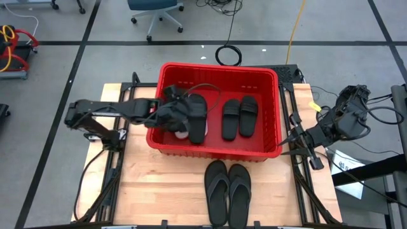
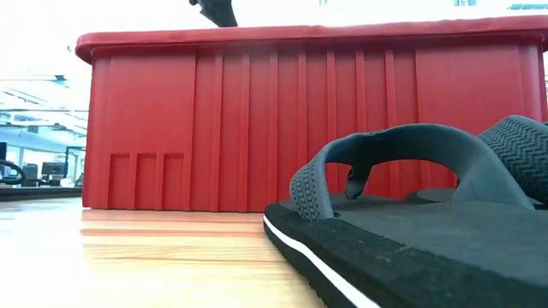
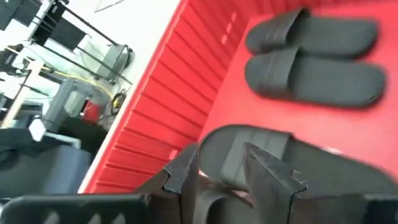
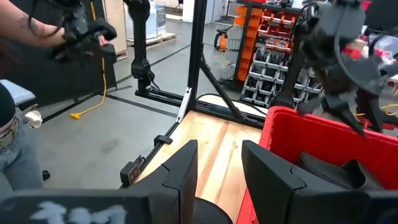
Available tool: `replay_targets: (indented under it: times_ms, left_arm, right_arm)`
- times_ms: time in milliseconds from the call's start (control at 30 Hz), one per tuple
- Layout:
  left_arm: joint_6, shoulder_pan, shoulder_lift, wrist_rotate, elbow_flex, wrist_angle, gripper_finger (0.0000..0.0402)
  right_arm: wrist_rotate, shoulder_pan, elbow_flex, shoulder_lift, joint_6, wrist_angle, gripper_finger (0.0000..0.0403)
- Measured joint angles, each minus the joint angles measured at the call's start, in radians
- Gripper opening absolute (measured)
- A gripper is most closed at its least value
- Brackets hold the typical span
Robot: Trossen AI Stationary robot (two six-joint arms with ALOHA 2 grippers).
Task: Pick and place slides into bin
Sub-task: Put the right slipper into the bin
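Flip-flop pair (image 1: 227, 191) lies on the counter outside the bin (image 1: 216, 150), toes toward it, nearer the idle right jaws (image 1: 299, 137), open and empty; left jaws (image 1: 181, 121), open over a binned slide (image 1: 196, 117), grip nothing.

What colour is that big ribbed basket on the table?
The large ribbed plastic basket is red, clearest in the low view.

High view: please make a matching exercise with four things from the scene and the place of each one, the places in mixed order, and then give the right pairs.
Things:
1. thong flip-flop pair
2. wide-strap pair
3. left tool
4. right tool

Places:
A. outside the bin, beside its right wall
B. on the table, in front of the bin
C. inside the bin, over a black slide at its left side
D. lying flat in the right half of the bin

Pairs: 1-B, 2-D, 3-C, 4-A
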Motion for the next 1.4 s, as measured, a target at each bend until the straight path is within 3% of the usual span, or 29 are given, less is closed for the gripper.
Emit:
replay_targets:
  times_ms: [267,567,933,1100,1400]
  left_arm:
    - [-0.17,-0.13,-0.036,0.001,0.0,-0.057,0.0129]
    - [-0.325,-0.258,-0.035,0.003,-0.001,-0.043,0.0129]
    - [-0.405,-0.351,-0.062,-0.009,0.001,-0.028,0.0129]
    - [-0.4,-0.385,-0.06,-0.012,0.002,-0.028,0.0129]
    - [-0.397,-0.433,-0.062,-0.022,0.002,-0.028,0.0129]
  right_arm:
    - [-0.114,0.002,0.0,0.034,0.056,-0.018,0.0116]
    - [-0.287,0.002,0.0,0.124,0.374,-0.134,0.0116]
    - [-0.493,0.008,-0.037,0.269,0.732,-0.237,0.0116]
    - [-0.516,0.048,-0.183,0.281,0.907,-0.109,0.0116]
    - [-0.46,0.127,-0.548,0.279,1.159,0.447,0.0116]
